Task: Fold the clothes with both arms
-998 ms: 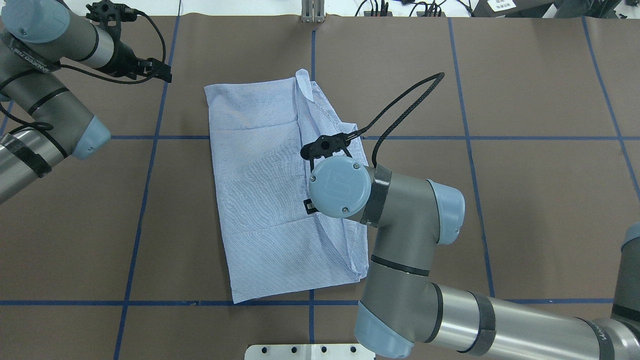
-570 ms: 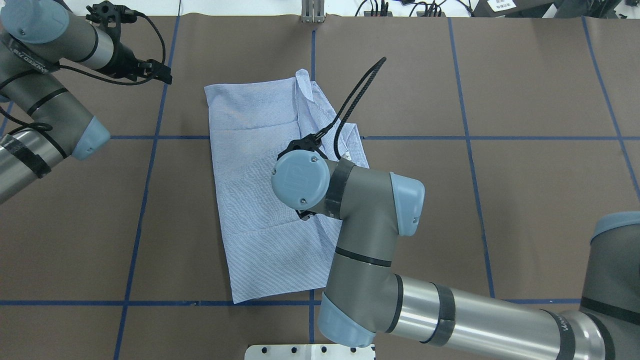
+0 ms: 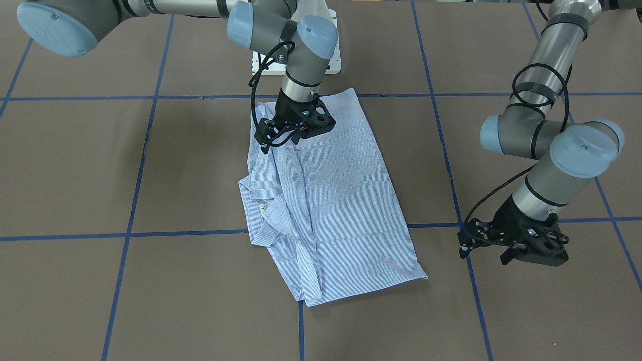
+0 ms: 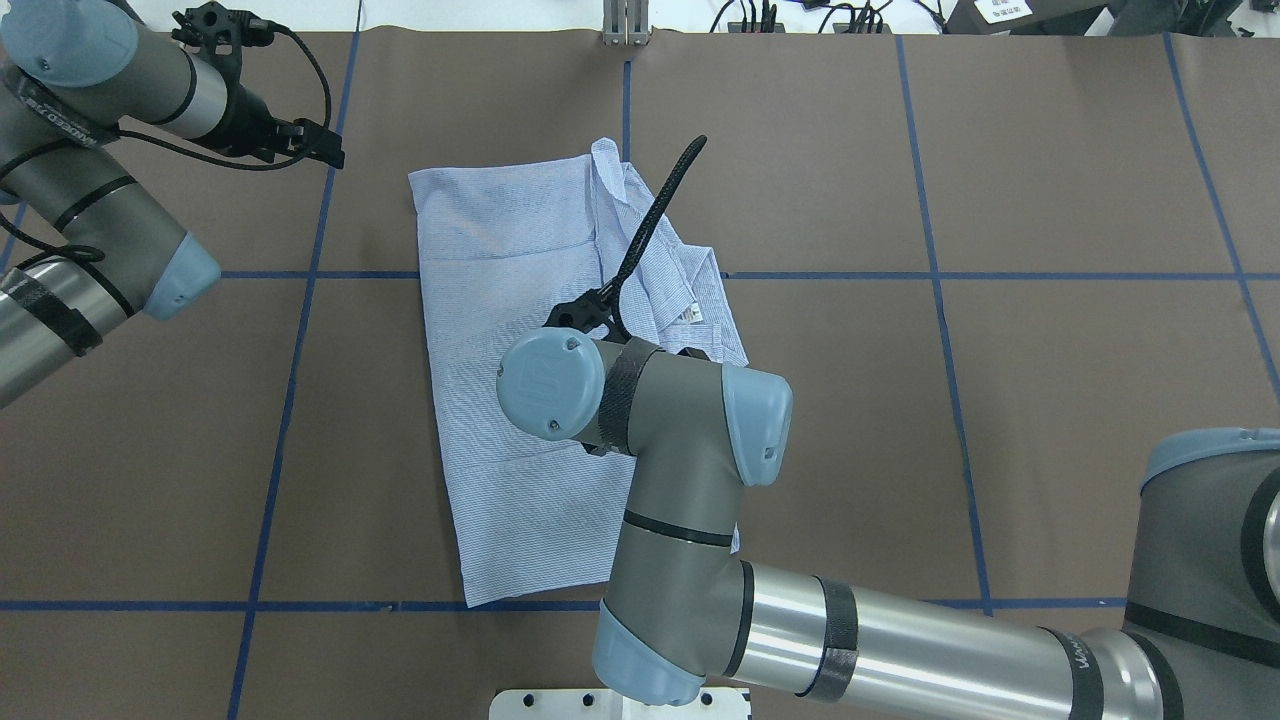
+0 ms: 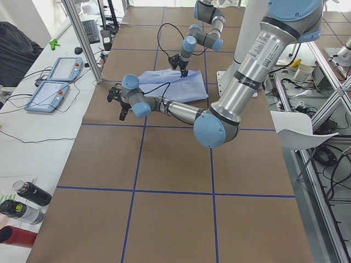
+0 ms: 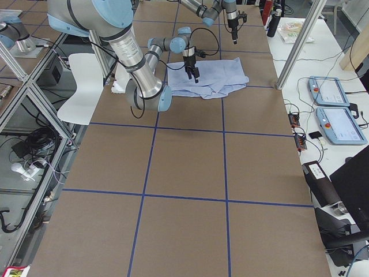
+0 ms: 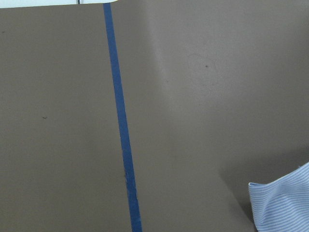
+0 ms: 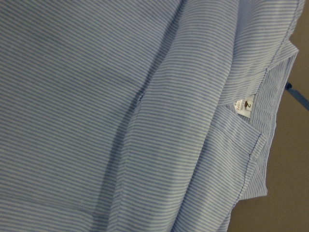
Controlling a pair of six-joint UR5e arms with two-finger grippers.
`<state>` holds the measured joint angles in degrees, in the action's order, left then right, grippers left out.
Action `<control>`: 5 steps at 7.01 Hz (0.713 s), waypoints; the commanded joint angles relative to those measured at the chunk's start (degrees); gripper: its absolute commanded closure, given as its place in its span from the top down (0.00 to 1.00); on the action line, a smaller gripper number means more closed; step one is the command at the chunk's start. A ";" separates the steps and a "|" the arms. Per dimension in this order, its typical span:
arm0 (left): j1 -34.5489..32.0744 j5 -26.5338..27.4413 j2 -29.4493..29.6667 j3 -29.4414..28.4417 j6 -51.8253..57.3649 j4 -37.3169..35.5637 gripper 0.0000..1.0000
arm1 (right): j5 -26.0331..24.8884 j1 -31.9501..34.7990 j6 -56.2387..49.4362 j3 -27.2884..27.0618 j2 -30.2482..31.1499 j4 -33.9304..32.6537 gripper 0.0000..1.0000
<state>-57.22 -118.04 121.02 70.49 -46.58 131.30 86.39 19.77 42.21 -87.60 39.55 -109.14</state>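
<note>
The light blue and white striped shirt (image 3: 346,200) (image 4: 510,300) lies folded lengthwise on the brown table, flat on one side and bunched along the collar side. Its collar label (image 8: 244,106) (image 4: 693,313) faces up. My right gripper (image 3: 271,138) hovers over the shirt's collar side, open, with no cloth between its fingers. In the overhead view its own wrist hides it. The right wrist view shows folded striped cloth (image 8: 96,96) and the collar label. My left gripper (image 3: 531,258) (image 4: 320,145) hangs open over bare table beside the shirt's far end, and a shirt corner (image 7: 282,203) shows in its wrist view.
Blue tape lines (image 4: 300,300) divide the brown table cover into squares. A white base plate (image 4: 560,700) sits at the table's near edge. An aluminium post (image 4: 625,25) stands at the far edge. Tablets (image 5: 55,82) and bottles (image 5: 27,197) lie on a side bench.
My right arm has turned and come down slightly over the shirt. The left arm and the shirt have not moved.
</note>
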 commanded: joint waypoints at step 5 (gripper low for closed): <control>0.09 0.00 0.00 0.00 -0.09 0.01 1.00 | -1.48 -0.88 -0.11 0.50 0.53 -2.66 1.00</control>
<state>-57.15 -118.04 121.03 70.49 -46.60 131.31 85.40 18.95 42.17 -87.09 39.95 -111.40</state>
